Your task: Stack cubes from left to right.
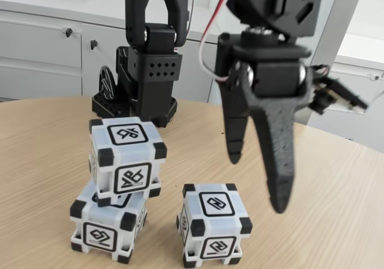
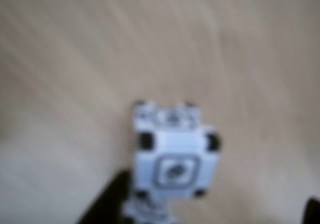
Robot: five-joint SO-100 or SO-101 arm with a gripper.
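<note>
In the fixed view two white cubes with black corners are stacked at the left. The upper cube sits slightly askew on the lower cube. A third cube stands alone on the table to their right. My gripper hangs open and empty just right of and above this single cube, touching nothing. The blurred wrist view looks down on one cube between my dark fingers, which show at the bottom edge. Which cube that is I cannot tell.
The arm's black base stands at the back of the round wooden table. White cabinets run behind it. The table's curved edge passes at the far right.
</note>
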